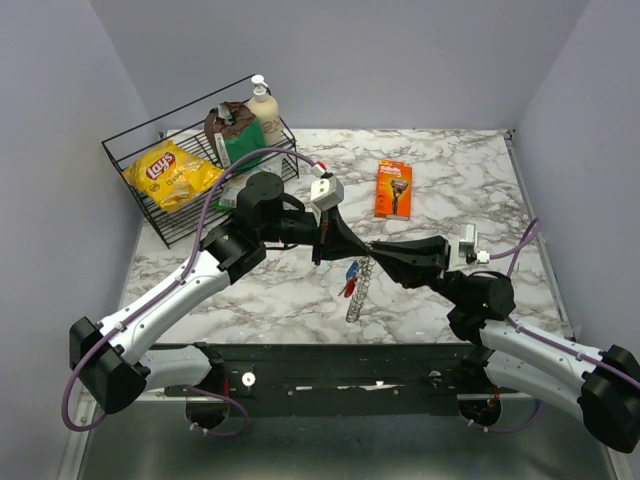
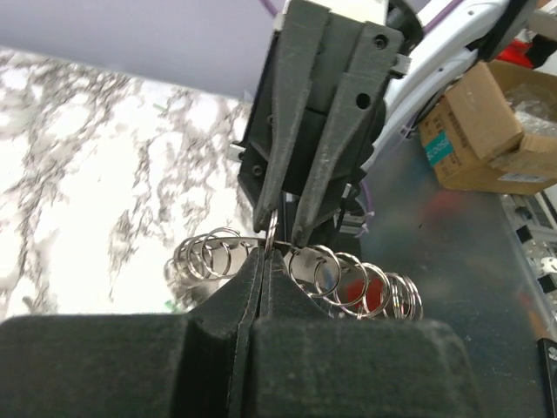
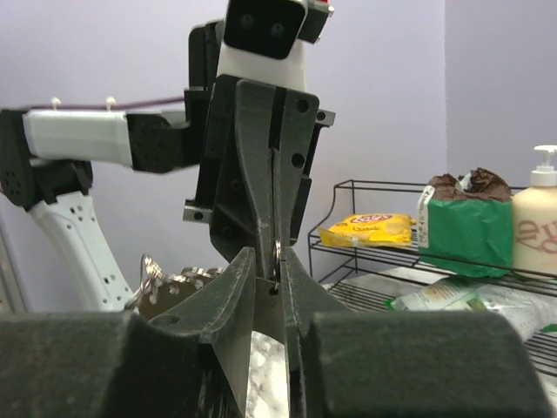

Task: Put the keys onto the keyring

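The keyring (image 1: 358,296), a silver chain of many small rings, hangs above the near middle of the surface (image 1: 450,190). Two keys (image 1: 350,279), one blue-headed and one red-headed, hang just left of it, apparently attached.

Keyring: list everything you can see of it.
The keyring is a thin silvery wire loop crowded with many small metal split rings, which fan out in a row in the left wrist view. It is held up where the two arms meet and droops from there. The left gripper is shut on the wire. The right gripper stands slightly open astride the same strand. The red- and blue-headed keys hang against it, but whether they are threaded on is unclear.
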`<control>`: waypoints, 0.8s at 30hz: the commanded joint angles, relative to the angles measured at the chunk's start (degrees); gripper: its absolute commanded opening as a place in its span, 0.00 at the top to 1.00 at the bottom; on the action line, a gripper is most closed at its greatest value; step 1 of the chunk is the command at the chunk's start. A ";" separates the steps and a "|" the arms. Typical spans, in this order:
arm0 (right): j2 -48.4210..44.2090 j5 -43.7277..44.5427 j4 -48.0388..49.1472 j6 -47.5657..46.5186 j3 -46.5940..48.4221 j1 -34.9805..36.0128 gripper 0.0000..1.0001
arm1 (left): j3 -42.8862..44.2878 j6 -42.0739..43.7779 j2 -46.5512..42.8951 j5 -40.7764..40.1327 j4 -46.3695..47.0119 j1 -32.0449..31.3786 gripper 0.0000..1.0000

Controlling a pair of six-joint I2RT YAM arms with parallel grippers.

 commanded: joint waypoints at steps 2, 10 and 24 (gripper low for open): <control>-1.58 1.99 20.38 -1.86 -2.22 0.14 0.54 | 5.74 7.93 1.29 -9.81 -15.07 0.12 1.00; -5.62 0.07 13.63 -7.56 -3.63 0.14 0.14 | 11.37 13.73 2.79 -18.09 -31.07 0.12 1.00; -10.47 -5.02 -55.10 -31.57 18.07 0.14 0.00 | 26.57 22.61 10.86 -32.15 -55.93 -4.01 1.00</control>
